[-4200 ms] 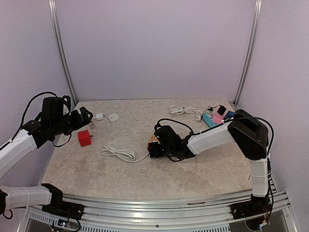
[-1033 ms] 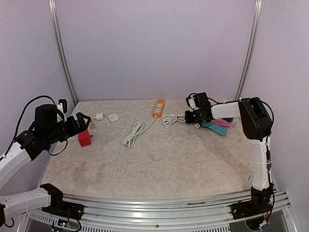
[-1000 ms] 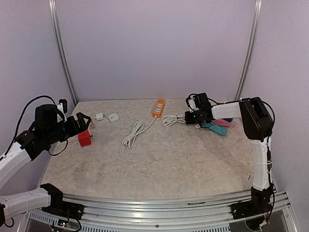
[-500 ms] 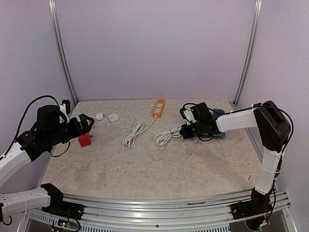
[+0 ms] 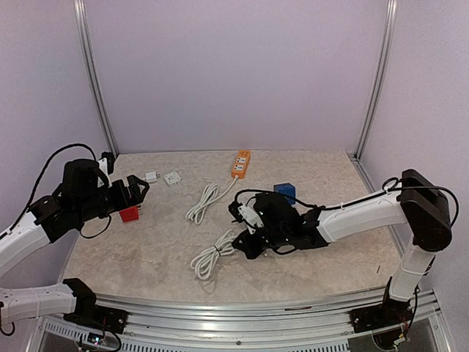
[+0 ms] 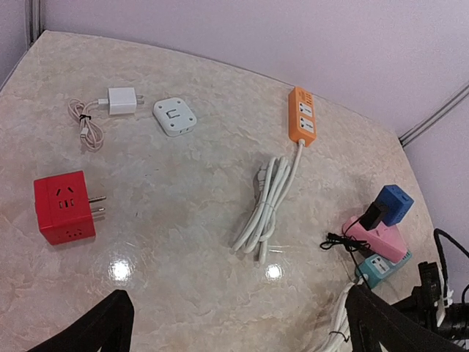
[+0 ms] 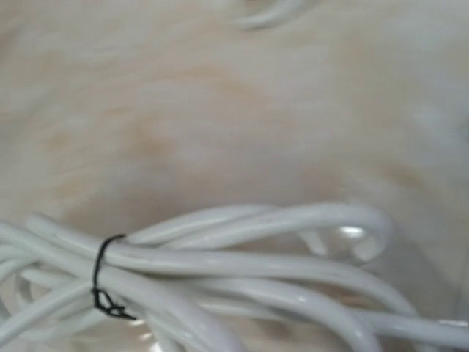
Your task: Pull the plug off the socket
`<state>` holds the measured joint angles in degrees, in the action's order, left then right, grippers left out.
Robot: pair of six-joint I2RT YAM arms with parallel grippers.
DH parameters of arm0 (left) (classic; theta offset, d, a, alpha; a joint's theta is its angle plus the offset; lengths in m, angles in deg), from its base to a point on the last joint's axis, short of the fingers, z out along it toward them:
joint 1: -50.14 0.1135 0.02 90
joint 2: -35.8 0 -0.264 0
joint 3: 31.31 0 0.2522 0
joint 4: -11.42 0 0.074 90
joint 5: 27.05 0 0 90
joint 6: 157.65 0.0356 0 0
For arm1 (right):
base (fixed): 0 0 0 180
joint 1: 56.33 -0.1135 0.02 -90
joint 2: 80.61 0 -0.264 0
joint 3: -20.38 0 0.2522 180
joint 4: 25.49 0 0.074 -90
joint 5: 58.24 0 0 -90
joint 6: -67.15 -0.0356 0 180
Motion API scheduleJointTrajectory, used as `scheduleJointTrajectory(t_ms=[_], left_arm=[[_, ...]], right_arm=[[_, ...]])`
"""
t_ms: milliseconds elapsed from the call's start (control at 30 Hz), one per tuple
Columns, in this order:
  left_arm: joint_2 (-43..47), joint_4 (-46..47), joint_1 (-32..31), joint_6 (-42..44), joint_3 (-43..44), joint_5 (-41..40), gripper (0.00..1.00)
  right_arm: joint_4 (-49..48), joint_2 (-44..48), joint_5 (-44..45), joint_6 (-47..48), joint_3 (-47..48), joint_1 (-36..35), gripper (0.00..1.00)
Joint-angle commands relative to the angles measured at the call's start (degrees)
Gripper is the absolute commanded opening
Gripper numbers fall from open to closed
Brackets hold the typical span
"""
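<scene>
From above: your left pincer (image 5: 136,188) is wide apart, your right pincer (image 5: 245,243) pressed together at the white cord (image 5: 212,257). Left wrist: the black plug (image 6: 374,215) sits in the pink socket (image 6: 377,238) near the right edge of the surface (image 6: 183,242). Right wrist: only cord; tugging it might drag everything.

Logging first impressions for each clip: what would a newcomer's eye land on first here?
The right arm stretched low across the table, its shut right gripper at a tied white cable coil near the middle. Next, the bright colours: an orange power strip at the far edge and a red cube socket on the left, close by the open left gripper.
</scene>
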<state>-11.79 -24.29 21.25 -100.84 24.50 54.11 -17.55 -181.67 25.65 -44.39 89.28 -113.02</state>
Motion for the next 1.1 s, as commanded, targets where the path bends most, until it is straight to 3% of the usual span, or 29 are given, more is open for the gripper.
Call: scheduleJointTrajectory(t_ms=[0, 167, 333, 367, 433, 567, 600, 633, 900, 1067], left_arm=[[-0.65, -0.19, -0.56, -0.01, 1.51, -0.92, 0.99], [-1.24, -0.15, -0.64, 0.28, 1.05, -0.14, 0.99], [-2.43, 1.01, -0.9, 0.99, 0.0, 1.61, 0.99], [-2.77, 1.54, -1.03, 1.37, -0.29, 2.48, 0.99], [-3.97, 3.13, -1.43, 2.34, -0.7, 4.17, 0.99], [-9.12, 6.44, -3.56, 5.33, -0.27, 7.12, 0.99], [-11.07, 7.22, -4.29, 6.33, 0.33, 8.17, 0.99], [-13.76, 8.02, -4.91, 7.28, 0.85, 9.77, 0.99], [-31.13, 15.41, -8.74, 14.64, 8.67, 20.77, 0.99], [-41.41, 15.23, -10.29, 19.78, 17.7, 25.65, 0.99]], right_arm=[[-4.84, -1.5, -0.59, -1.99, 3.37, -7.02, 0.0], [-2.28, -5.49, 0.47, 0.81, 7.36, -11.54, 0.0], [-0.65, -3.52, 2.34, 1.91, 4.64, -11.7, 0.0], [-0.15, -2.74, 2.61, 2.01, 4.01, -11.77, 0.07], [0.41, -1.56, 2.61, 1.77, 2.98, -11.69, 0.37], [0.99, 3.14, 4.97, -0.47, 1.34, -11.63, 0.64], [1.54, 4.54, 5.65, -1.39, 0.89, -11.56, 0.75], [2.21, 6.03, 7.23, -2.19, 0.64, -11.35, 0.78], [3.05, 18.51, 8.1, -15.02, -10.69, -6.31, 0.77], [1.67, 26.36, 9.03, -20.05, -19.26, -1.02, 0.77]])
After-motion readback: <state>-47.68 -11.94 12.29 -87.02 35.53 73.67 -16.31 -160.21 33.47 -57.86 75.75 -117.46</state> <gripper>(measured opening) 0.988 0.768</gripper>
